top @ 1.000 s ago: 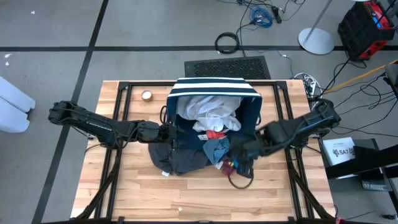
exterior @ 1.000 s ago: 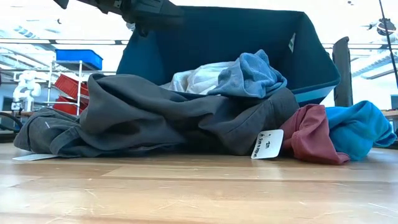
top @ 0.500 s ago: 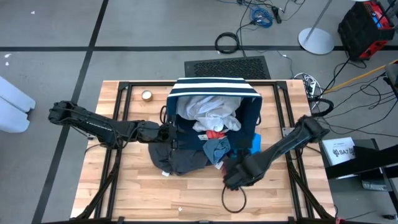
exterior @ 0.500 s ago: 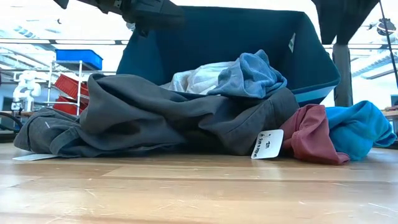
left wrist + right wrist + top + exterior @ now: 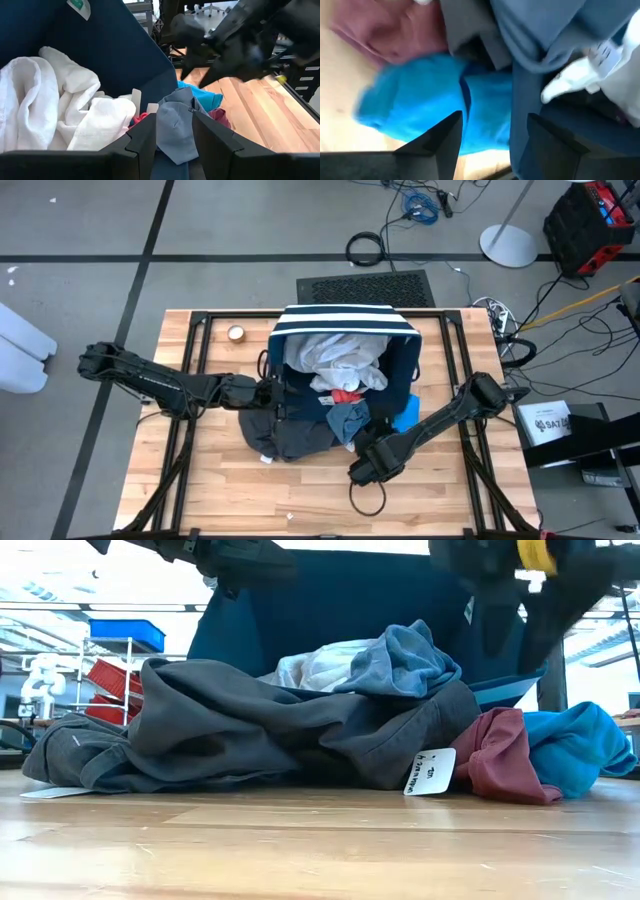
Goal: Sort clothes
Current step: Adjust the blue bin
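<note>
Fingers of the right gripper point(image 5: 487, 145) stand parted with nothing between them; in the right wrist view the two dark fingers point(image 5: 440, 137) frame a bright blue soft garment point(image 5: 427, 107) lying below, apart from it. From above, the right gripper point(image 5: 368, 467) hangs over the wooden counter point(image 5: 200, 490) just in front of the heap, a dark loop of its own cable hanging from it. The left gripper point(image 5: 172, 132) is spread too, its fingers point(image 5: 142, 137) in the air with nothing between them; the small blue-grey cloth point(image 5: 175, 130) lies well beyond them. In the high view the left gripper point(image 5: 270, 392) sits at the left wall of the rigid dark blue bin with white stripes point(image 5: 345, 320), which lies tipped with its mouth toward the counter's front.

A large white garment point(image 5: 335, 355) fills the bin's inside, with a scrap of red just in front of it. The blue-grey cloth point(image 5: 348, 420) rests at the bin's mouth on top of a large dark grey garment point(image 5: 250, 730) that spills out over the boards. In the low view a maroon garment point(image 5: 505, 755) lies against the grey one, touching the bright blue garment point(image 5: 575, 750) on its far side, and a white paper tag point(image 5: 430, 772) hangs at the grey garment's edge. A small round tin point(image 5: 236, 333) sits near the counter's back left.
</note>
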`<state>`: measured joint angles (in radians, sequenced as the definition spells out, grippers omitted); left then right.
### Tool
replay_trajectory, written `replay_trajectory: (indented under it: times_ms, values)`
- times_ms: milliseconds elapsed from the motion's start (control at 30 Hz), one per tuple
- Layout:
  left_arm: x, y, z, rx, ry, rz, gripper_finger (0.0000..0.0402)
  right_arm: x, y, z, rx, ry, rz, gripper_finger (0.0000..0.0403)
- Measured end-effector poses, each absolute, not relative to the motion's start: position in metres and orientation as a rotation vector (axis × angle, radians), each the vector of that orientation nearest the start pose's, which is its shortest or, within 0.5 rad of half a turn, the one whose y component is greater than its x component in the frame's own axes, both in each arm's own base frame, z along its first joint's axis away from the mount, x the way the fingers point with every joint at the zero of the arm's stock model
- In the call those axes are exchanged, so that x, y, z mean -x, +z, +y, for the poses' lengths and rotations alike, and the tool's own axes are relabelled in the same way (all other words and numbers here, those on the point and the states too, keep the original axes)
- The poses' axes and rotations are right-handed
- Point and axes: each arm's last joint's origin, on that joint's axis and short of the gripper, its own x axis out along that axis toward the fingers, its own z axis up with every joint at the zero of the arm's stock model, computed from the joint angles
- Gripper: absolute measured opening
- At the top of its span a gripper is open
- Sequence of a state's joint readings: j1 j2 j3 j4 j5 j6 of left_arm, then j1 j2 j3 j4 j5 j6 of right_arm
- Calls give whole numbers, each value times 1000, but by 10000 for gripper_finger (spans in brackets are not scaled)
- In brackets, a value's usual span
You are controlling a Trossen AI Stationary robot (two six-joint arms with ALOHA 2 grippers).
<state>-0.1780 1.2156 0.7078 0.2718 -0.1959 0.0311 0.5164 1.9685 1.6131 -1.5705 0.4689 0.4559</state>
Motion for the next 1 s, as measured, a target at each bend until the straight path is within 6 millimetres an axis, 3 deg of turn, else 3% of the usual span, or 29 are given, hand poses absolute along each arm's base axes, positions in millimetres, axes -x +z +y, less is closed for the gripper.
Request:
replay_trajectory:
  times_ms: [233, 433, 567, 700, 800, 1000]
  values:
    - [-262, 262, -41, -75, 14, 233, 137, -275, 205, 139, 615, -411, 1569, 212]
    - [-262, 262, -41, -75, 13, 234, 137, -254, 197, 115, 535, -498, 1463, 194]
    - [-262, 262, -41, -75, 13, 233, 137, -242, 189, 103, 501, -538, 1456, 148]
    - [-262, 262, -41, -75, 13, 234, 137, -240, 182, 99, 467, -541, 1401, 59]
    - [-262, 262, -41, -75, 14, 233, 137, -241, 184, 98, 474, -549, 1389, 13]
    - [-262, 262, -41, -72, 14, 233, 137, -252, 214, 103, 459, -540, 1372, 4]
